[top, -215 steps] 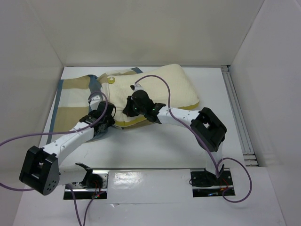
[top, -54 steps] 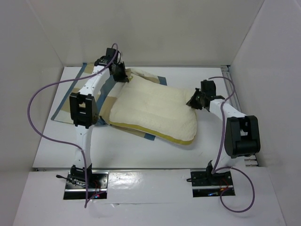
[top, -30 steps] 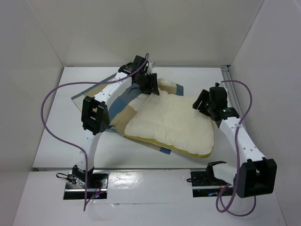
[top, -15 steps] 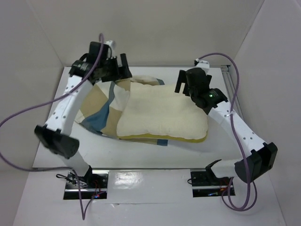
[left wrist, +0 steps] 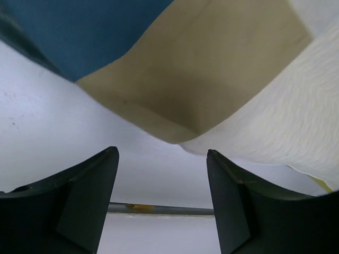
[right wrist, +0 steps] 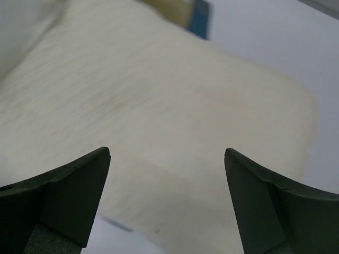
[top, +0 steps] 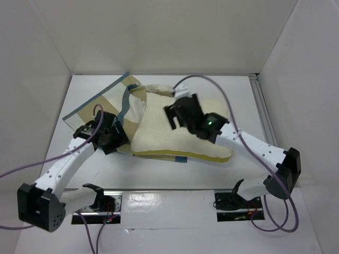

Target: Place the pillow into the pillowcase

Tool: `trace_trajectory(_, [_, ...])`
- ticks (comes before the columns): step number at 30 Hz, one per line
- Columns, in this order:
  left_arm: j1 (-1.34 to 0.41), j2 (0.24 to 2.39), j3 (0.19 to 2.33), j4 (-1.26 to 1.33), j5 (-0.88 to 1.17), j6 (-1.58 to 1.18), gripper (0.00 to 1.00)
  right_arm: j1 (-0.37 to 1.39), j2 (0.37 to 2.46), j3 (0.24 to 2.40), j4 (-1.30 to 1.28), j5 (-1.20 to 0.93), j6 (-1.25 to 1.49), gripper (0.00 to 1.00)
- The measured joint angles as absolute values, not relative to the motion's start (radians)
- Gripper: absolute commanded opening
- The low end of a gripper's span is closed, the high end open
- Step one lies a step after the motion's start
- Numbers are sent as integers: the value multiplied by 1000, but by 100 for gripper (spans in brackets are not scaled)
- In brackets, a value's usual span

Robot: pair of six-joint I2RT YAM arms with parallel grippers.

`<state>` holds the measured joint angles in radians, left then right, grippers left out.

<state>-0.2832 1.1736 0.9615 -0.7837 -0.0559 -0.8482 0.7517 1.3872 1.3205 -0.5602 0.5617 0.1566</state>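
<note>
White walls close in the white worktop (top: pixel 159 172) on three sides. Seen from its wrist camera, the left pincer (left wrist: pixel 161 159) has its jaws spread wide with nothing between them. It is low over bare worktop, just short of a tan corner of the pillowcase (left wrist: pixel 201 69), with the pillow (left wrist: pixel 286 121) just right of that corner. The right pincer (right wrist: pixel 167 153) is likewise wide open and holds nothing, with its fingers poised over the cream cloth of the pillow (right wrist: pixel 175 95). From above, the left pincer (top: pixel 108 138) sits at the pillowcase's near left edge and the right pincer (top: pixel 175 112) is over the pillow's middle. The pillow (top: pixel 151 129) lies mid-worktop with its long axis running left to right and its brighter yellow edge toward the arms. Most of it is bare, on top of the pillowcase (top: pixel 103 103). The pillowcase spreads from under it to the left and far side, and a blue strip shows below the near edge. Whether the pillow's left end is inside the case cannot be told.
</note>
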Motion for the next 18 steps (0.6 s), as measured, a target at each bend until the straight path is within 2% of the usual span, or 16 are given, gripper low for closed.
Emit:
trace_trajectory(2, [-280, 1078, 865, -776, -51, -895, 81, 913, 1393, 1289, -517, 512, 106, 100])
trace_trajectory(5, [-277, 965, 760, -742, -44, -957, 84, 1097, 1473, 1275, -477, 454, 46, 100])
trace_trajectory(8, [-277, 914, 690, -714, -37, -1002, 88, 1158, 1583, 1255, -426, 425, 4, 100])
trace_trajectory(13, [-278, 910, 642, -683, -21, -1029, 89, 1145, 1725, 1220, -375, 377, -37, 100])
trace_trajectory(14, [-278, 914, 641, -677, -20, -1030, 89, 1135, 1746, 1221, -358, 368, -43, 94])
trace_trajectory(16, [-279, 921, 641, -666, -19, -1028, 89, 1111, 1786, 1225, -337, 345, -54, 68])
trace_trajectory(18, [-283, 933, 641, -654, -18, -1021, 89, 1082, 1828, 1248, -336, 315, -56, 34])
